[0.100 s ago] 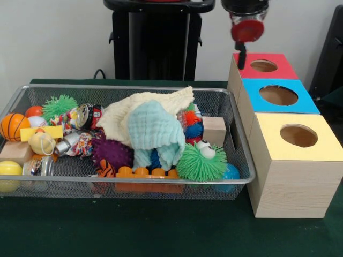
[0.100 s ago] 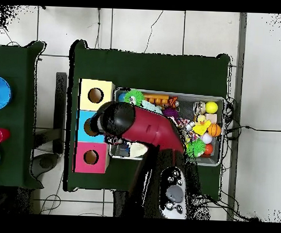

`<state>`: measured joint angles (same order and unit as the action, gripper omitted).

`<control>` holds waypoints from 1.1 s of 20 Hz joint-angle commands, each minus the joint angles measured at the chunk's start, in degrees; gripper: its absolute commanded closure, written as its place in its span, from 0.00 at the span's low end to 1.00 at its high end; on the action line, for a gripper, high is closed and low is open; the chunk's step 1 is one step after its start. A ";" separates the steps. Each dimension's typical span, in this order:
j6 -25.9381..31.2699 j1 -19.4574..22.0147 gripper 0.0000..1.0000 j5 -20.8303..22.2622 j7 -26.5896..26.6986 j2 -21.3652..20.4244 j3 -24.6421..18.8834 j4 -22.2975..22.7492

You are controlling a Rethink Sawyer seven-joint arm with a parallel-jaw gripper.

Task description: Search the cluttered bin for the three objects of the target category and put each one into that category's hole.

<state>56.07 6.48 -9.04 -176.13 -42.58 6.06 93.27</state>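
A wire mesh bin [image 1: 128, 88] holds a heap of toys. On top lie a cream cloth [image 1: 143, 108] and a pale teal cloth [image 1: 156, 131]. A green spiky ball with eyes [image 1: 202, 161] sits at the bin's front right, a purple spiky ball [image 1: 111, 153] near the middle. At the left end are a small basketball [image 1: 13, 126], a rubber duck [image 1: 42, 142] and crushed cans [image 1: 88, 115]. My gripper [image 1: 241, 55] hangs above the blue box, holding nothing that I can see. In the overhead view the arm [image 2: 147, 129] hides the gripper.
Three wooden boxes with round holes stand in a row right of the bin: red-topped farthest, blue-topped [image 1: 278, 95] in the middle, yellow-topped [image 1: 298, 136] nearest. A wooden block [image 1: 214, 130] and orange plastic bricks [image 1: 143, 173] also lie in the bin. The table's cloth is dark green.
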 commanded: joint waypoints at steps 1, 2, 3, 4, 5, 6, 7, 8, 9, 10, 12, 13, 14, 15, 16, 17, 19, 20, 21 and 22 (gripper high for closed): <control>-1.08 6.45 0.00 6.96 14.46 -0.01 -3.19 -2.53; -3.31 6.75 0.00 7.19 13.54 0.41 -3.57 -1.54; -5.61 7.11 0.00 7.40 12.63 0.66 -3.80 -0.25; -7.99 7.06 0.00 7.72 11.29 1.05 -3.83 0.90; -10.37 7.02 0.00 8.04 9.95 1.44 -3.86 2.04; -12.70 6.72 0.00 8.59 8.40 2.08 -3.74 2.78; -15.02 6.79 0.00 8.76 7.12 2.67 -3.78 3.79; -17.20 6.46 0.00 9.40 5.63 3.54 -3.45 4.24; -19.44 6.48 0.00 9.82 4.63 4.30 -3.26 4.89; -21.23 6.52 0.00 10.00 3.77 5.13 -3.27 5.44; -25.56 6.25 0.00 10.51 1.93 6.52 -3.01 6.37; -26.73 6.08 0.00 9.95 1.02 6.83 -3.12 7.25; -27.90 5.91 0.00 9.38 0.10 7.13 -3.24 8.13; -29.07 5.38 0.00 8.79 -1.26 7.26 -2.96 8.96; -30.08 5.00 0.00 7.79 -2.43 7.28 -3.12 10.11; -31.28 4.40 0.00 7.09 -3.62 7.48 -2.97 10.94; -32.38 3.11 0.00 6.30 -5.06 7.93 -1.91 11.40; -32.62 3.22 0.00 5.94 -4.90 8.20 -1.99 11.62; -33.05 3.18 0.00 5.97 -4.69 8.61 -1.67 11.36; -33.49 3.13 0.00 6.01 -4.48 9.03 -1.35 11.11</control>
<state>24.52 10.72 -2.50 -176.12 -37.55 6.08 98.49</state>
